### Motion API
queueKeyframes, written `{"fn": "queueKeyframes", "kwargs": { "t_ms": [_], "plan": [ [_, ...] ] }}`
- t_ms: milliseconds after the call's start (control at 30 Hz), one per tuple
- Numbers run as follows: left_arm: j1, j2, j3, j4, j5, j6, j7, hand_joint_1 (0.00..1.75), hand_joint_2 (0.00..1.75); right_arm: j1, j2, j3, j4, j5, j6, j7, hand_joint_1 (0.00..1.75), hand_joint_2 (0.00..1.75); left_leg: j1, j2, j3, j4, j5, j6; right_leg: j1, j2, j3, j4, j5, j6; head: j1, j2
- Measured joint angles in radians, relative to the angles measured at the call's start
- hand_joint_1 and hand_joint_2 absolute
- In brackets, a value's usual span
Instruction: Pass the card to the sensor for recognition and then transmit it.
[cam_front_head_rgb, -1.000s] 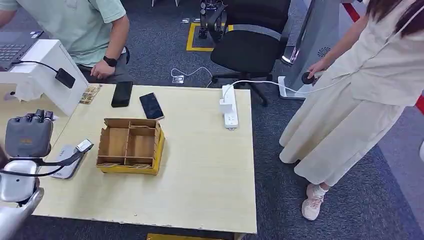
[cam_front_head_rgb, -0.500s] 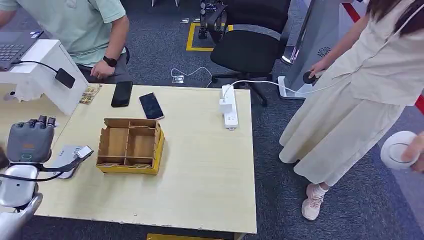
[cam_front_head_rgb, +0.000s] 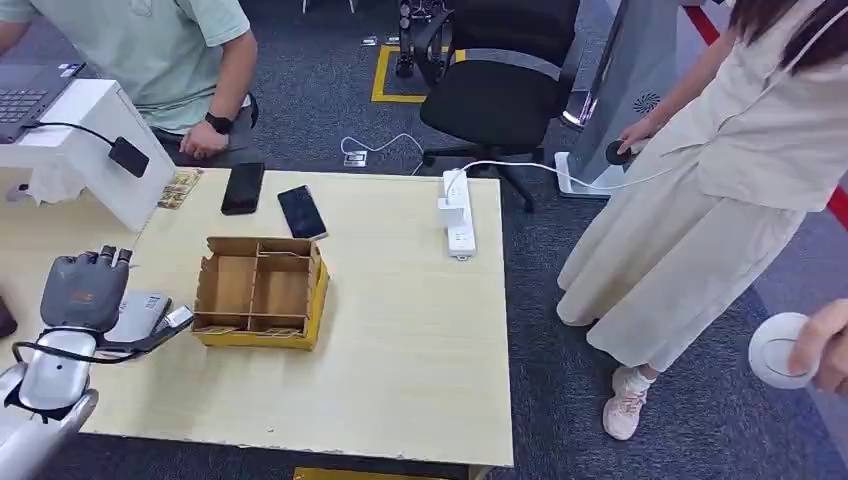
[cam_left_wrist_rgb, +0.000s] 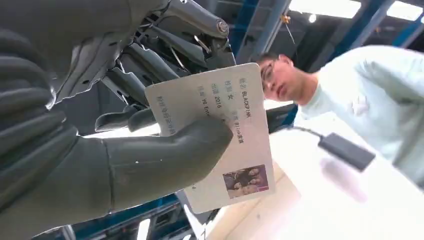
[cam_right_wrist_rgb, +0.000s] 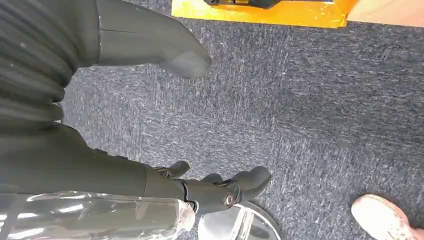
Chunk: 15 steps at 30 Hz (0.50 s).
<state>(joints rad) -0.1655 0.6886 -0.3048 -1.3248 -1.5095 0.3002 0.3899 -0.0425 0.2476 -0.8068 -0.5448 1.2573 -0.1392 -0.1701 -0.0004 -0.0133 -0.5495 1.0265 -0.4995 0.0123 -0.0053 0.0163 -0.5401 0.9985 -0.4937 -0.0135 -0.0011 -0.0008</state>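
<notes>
left hand (cam_front_head_rgb: 82, 290): raised over the left edge of the table (cam_front_head_rgb: 400, 340), back of the hand toward the head camera, fingers pointing away from the robot.
left fingers (cam_left_wrist_rgb: 125, 85): in the left wrist view the thumb presses on the printed face of the card (cam_left_wrist_rgb: 225, 135) and the darker fingers back it from behind; the card is pinched between them.
card: white, with lines of print and a small photo; it stands out past the thumb tip, its photo end farthest from the fingers.
sensor (cam_front_head_rgb: 135, 318): flat grey pad on the table, just to the right of and below the left hand, partly covered by it in the head view; whether the card touches it, cannot tell.
white stand (cam_front_head_rgb: 75, 150): ahead of the left fingertips, a black box (cam_front_head_rgb: 130, 155) on a cable hanging at its side.
cardboard tray (cam_front_head_rgb: 262, 290): brown compartments with a yellow base, just to the right of the left hand, apart from it.
two phones (cam_front_head_rgb: 270, 198): dark, lying flat beyond the tray.
power strip (cam_front_head_rgb: 455, 212): white, at the far right edge of the table, well apart from the hand.
seated person (cam_front_head_rgb: 170, 50): behind the far left corner, in a pale green shirt.
standing person (cam_front_head_rgb: 720, 170): right of the table, in cream clothes.
right hand (cam_right_wrist_rgb: 165, 120): hanging over grey carpet, thumb and fingers apart, holding nothing.
</notes>
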Motion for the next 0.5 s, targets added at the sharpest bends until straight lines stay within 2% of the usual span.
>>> {"fn": "queueKeyframes", "kwargs": {
  "t_ms": [100,367,500],
  "plan": [
    [-0.002,0.005,-0.029,0.026,0.0,0.001,0.044,1.75,1.75,0.0,0.003,-0.008,-0.006,0.007,0.0,0.0,0.0,1.75,0.0,0.0,0.0,0.0,0.0,0.0,0.0,0.0,0.0,0.0,0.0,0.0,0.0,0.0],
    [-0.006,0.067,-0.129,0.064,0.0,-0.018,0.169,1.75,1.75,0.012,0.01,-0.042,-0.037,0.027,0.003,-0.004,0.0,1.75,0.0,0.0,0.0,0.0,0.0,0.0,0.0,0.0,0.0,0.0,0.0,0.0,0.0,0.0],
    [-0.005,0.081,-0.152,0.069,0.0,-0.024,0.177,1.75,1.75,0.016,0.013,-0.049,-0.047,0.027,0.003,-0.008,0.0,1.75,0.0,0.0,0.0,0.0,0.0,0.0,0.0,0.0,0.0,0.0,0.0,0.0,0.0,0.0]
  ]
}}
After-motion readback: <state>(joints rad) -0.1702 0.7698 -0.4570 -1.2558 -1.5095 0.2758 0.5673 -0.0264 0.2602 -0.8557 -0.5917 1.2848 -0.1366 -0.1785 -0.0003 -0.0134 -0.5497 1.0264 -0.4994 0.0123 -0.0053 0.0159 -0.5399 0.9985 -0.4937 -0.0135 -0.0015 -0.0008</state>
